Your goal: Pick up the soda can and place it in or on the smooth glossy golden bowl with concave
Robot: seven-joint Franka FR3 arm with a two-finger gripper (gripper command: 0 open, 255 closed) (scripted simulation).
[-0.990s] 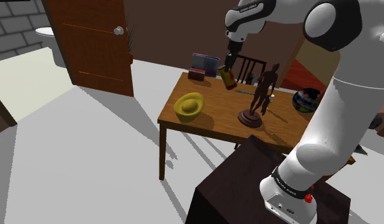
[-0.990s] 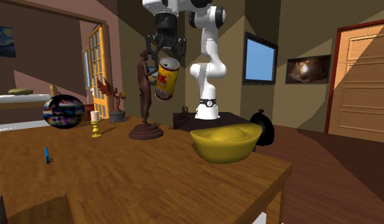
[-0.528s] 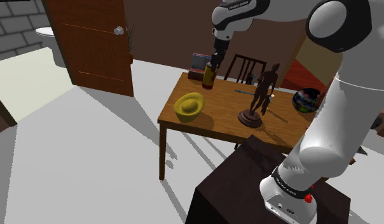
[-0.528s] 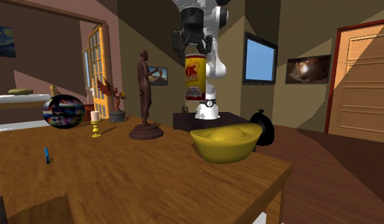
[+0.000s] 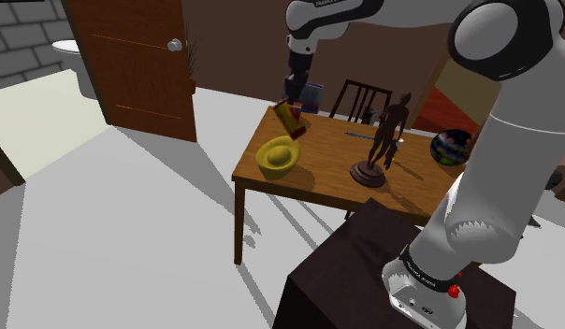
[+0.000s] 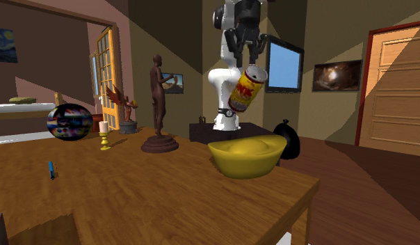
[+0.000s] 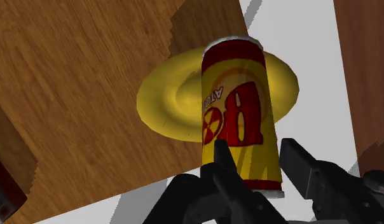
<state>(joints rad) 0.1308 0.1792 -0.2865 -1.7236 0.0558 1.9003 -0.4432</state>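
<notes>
A white robot arm's all-black two-finger gripper (image 6: pixel 243 61) is clenched on a yellow-and-red soda can (image 6: pixel 245 89), grasping it by one end and holding it tilted in the air above a smooth, glossy golden bowl (image 6: pixel 248 154) with a dished middle, the can clear of the bowl's rim, over a brown wooden table (image 6: pixel 132 198) in a rendered house; in the wrist view the black fingers (image 7: pixel 226 167) press on either side of the can, whose free end points toward the bowl's hollow, with the table's corner and pale floor beyond it; the bowl sits near the table's corner at the shoulder view's left, well apart from a dark brown statuette of a standing figure (image 5: pixel 382 140) on a round base, which stands nearer the table's middle; in the second exterior view, to the statuette's left, a glossy multicoloured sphere (image 6: pixel 69 122), a small white candle on a golden holder (image 6: pixel 104 136) and a small blue pen (image 6: pixel 51 169) rest on the tabletop; a stack of books (image 5: pixel 312 96) lies at the table's far edge just behind the can in the shoulder view, beside a dark wooden chair back (image 5: pixel 357 98); a brown panelled door with a round silver knob (image 5: pixel 131 65) stands at that view's left, and the arm rises from a dark box stand (image 5: pixel 365 280) at its lower right
</notes>
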